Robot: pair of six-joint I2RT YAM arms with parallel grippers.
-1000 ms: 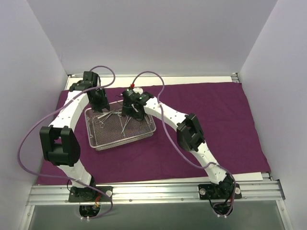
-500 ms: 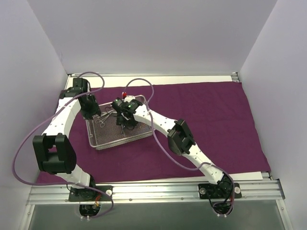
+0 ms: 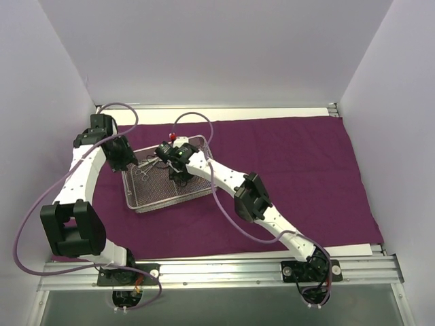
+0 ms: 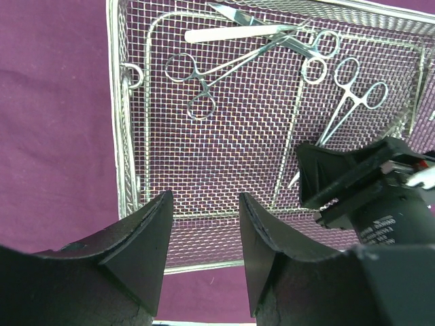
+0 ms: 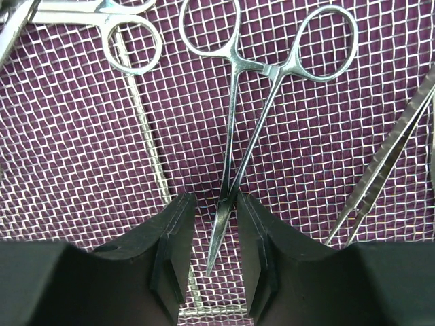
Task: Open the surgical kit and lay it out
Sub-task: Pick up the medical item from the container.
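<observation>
The right gripper [image 5: 209, 204] is bracketing the light, stiff, slippery forceps [image 5: 234, 129] below the pivot, likely a sound hold, clamping unconfirmed; the left gripper [image 4: 204, 217] is hovering spread, empty.

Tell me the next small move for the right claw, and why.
Probably close the right claw on the pointed end of the forceps, then lift. In the right wrist view its fingers stand on either side of that end, which lies flat on the mesh tray. A small gap shows on each side, so nothing looks gripped yet.
</observation>
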